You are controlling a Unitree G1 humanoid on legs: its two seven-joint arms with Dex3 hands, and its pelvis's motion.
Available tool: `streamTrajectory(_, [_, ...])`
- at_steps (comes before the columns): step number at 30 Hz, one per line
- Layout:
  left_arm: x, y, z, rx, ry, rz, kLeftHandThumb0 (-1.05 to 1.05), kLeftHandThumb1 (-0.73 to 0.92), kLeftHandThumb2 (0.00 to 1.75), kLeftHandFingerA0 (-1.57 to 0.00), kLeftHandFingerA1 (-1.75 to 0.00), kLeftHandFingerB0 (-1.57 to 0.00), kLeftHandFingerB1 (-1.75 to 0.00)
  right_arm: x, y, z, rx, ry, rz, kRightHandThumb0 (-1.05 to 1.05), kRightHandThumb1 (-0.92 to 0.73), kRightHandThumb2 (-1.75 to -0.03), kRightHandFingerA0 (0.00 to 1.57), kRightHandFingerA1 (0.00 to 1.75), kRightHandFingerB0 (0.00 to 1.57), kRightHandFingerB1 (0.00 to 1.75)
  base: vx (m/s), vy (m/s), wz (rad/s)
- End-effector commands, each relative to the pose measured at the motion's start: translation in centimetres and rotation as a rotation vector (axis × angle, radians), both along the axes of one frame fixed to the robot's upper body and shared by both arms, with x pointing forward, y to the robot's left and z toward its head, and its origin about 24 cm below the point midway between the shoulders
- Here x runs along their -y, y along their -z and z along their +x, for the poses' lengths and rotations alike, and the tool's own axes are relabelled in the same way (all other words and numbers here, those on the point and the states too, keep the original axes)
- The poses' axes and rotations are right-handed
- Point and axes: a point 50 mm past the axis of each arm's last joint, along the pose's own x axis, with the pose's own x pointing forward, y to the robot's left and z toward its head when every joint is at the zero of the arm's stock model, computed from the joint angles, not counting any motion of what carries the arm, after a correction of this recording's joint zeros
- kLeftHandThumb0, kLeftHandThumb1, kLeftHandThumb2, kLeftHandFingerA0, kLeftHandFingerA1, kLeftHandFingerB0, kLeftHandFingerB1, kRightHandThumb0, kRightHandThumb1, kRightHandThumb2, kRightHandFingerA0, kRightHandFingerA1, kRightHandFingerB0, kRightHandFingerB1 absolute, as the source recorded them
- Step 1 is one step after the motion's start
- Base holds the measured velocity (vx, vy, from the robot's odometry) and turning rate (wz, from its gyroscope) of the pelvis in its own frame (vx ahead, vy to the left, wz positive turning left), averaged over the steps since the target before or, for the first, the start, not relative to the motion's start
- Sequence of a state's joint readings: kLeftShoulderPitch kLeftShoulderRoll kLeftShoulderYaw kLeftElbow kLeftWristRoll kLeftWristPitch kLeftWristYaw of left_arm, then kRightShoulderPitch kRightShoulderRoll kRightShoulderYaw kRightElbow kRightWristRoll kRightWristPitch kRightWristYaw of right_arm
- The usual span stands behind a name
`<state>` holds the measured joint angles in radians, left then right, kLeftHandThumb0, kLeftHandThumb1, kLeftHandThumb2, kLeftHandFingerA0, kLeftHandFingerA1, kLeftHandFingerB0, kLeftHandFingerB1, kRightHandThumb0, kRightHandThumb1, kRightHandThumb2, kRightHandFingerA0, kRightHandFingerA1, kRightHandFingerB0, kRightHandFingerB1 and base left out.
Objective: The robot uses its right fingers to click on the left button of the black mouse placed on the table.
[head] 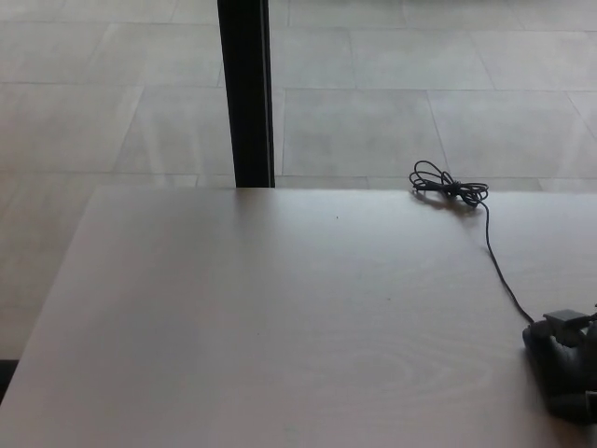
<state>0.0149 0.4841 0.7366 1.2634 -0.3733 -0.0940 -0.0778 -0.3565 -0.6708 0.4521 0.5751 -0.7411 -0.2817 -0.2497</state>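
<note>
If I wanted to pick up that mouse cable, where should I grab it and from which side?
Grip the bundled coil of the cable near the table's far edge, coming from above: it lies bunched and apart from the right hand.
</note>
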Motion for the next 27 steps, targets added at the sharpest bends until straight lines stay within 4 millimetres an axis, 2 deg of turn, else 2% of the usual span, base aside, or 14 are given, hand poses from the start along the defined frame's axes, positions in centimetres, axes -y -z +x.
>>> streamTrajectory(1, [-0.6, -0.6, -0.2, 0.009, -0.006, 0.025, -0.87, 0.92, 0.72, -0.69, -0.56, -0.52, -0.48, 0.1, 0.2, -0.2, -0.002, -0.003, -0.016, -0.72, -0.71, -1.09, 0.38, 0.62, 0.31, 0.50, 0.00, 0.000, 0.00])
streamTrajectory(2, [-0.6, -0.6, -0.2, 0.005, 0.010, 0.032, -0.87, 0.92, 0.74, -0.65, -0.54, -0.51, -0.47, 0.3, 0.3, -0.3, -0.006, 0.001, -0.022, -0.71, -0.86, -0.66, 0.38, 0.54, 0.41, 0.37, 0.00, 0.000, 0.00])
streamTrajectory(3, [-0.6, -0.6, -0.2, 0.013, 0.001, 0.027, -0.87, 0.92, 0.73, -0.67, -0.55, -0.51, -0.47, 0.7, 0.4, -0.4, -0.015, 0.018, -0.019, -0.75, -0.72, -1.10, 0.35, 0.61, 0.33, 0.51, 0.00, 0.000, 0.00])
streamTrajectory(4, [-0.6, -0.6, -0.2, 0.022, -0.013, 0.026, -0.87, 0.92, 0.72, -0.70, -0.56, -0.52, -0.48, 1.1, 0.4, -0.4, -0.026, 0.026, -0.036, -0.73, -0.88, -0.67, 0.36, 0.53, 0.39, 0.36, 0.00, 0.000, 0.00])
streamTrajectory(5, [-0.6, -0.6, -0.2, 0.021, -0.013, 0.027, -0.87, 0.92, 0.73, -0.71, -0.57, -0.53, -0.48, 1.3, 0.3, -0.4, -0.026, 0.032, -0.032, -0.76, -0.73, -1.10, 0.32, 0.60, 0.33, 0.51, 0.00, 0.000, 0.00])
streamTrajectory(9, [-0.6, -0.7, 0.0, 0.013, -0.025, 0.031, -0.86, 0.92, 0.72, -0.72, -0.55, -0.54, -0.48, 2.1, 0.0, -0.4, -0.029, 0.052, -0.047, -0.76, -0.74, -1.11, 0.33, 0.60, 0.29, 0.49, 0.00, 0.000, 0.00])
streamTrajectory(10, [-0.6, -0.7, 0.1, 0.006, -0.015, 0.044, -0.89, 0.79, 0.89, -0.68, -0.60, -0.51, -0.53, 2.5, -0.1, -0.6, -0.020, 0.053, -0.041, -0.75, -0.72, -1.09, 0.33, 0.60, 0.30, 0.49, 0.00, 0.000, 0.00])
streamTrajectory(14, [-0.6, -0.6, 0.1, 0.025, -0.018, 0.032, -0.88, 0.92, 0.76, -0.67, -0.55, -0.53, -0.49, 3.1, -0.2, -1.0, -0.023, 0.074, -0.053, -0.76, -0.73, -1.09, 0.34, 0.57, 0.31, 0.49, 0.00, 0.000, 0.00])
streamTrajectory(15, [-0.6, -0.7, 0.2, 0.024, -0.018, 0.031, -0.86, 0.92, 0.74, -0.68, -0.56, -0.53, -0.49, 3.2, -0.1, -1.1, -0.019, 0.074, -0.050, -0.71, -0.86, -0.66, 0.39, 0.47, 0.40, 0.36, 0.00, 0.000, 0.00])
streamTrajectory(16, [-0.6, -0.7, 0.2, 0.023, -0.017, 0.031, -0.86, 0.92, 0.74, -0.68, -0.56, -0.53, -0.49, 3.2, -0.1, -1.2, -0.013, 0.073, -0.045, -0.71, -0.86, -0.66, 0.39, 0.47, 0.40, 0.36, 0.00, 0.000, 0.00])
streamTrajectory(17, [-0.6, -0.7, 0.2, 0.026, -0.024, 0.032, -0.85, 0.92, 0.73, -0.73, -0.56, -0.55, -0.49, 3.4, 0.0, -1.4, -0.019, 0.078, -0.040, -0.72, -0.87, -0.66, 0.38, 0.46, 0.40, 0.36, 0.00, 0.000, 0.00])
streamTrajectory(18, [-0.7, -0.7, 0.2, 0.029, -0.036, 0.032, -0.91, 0.77, 0.89, -0.73, -0.62, -0.55, -0.54, 3.5, 0.1, -1.5, -0.022, 0.082, -0.042, -0.75, -0.74, -1.10, 0.33, 0.56, 0.31, 0.49, 0.00, 0.000, 0.00])
streamTrajectory(19, [-0.7, -0.8, 0.2, 0.030, -0.034, 0.032, -0.86, 0.92, 0.72, -0.72, -0.56, -0.57, -0.49, 3.4, 0.2, -1.6, -0.035, 0.087, -0.040, -0.77, -0.74, -1.10, 0.30, 0.55, 0.32, 0.49, 0.00, 0.000, 0.00])
streamTrajectory(27, [-0.6, -0.7, 0.3, 0.022, -0.030, 0.038, -0.86, 0.92, 0.75, -0.74, -0.57, -0.57, -0.49, 2.0, 1.6, -2.1, -0.053, 0.031, -0.018, -0.78, -0.75, -1.12, 0.31, 0.59, 0.30, 0.50, 0.00, 0.000, 0.00])
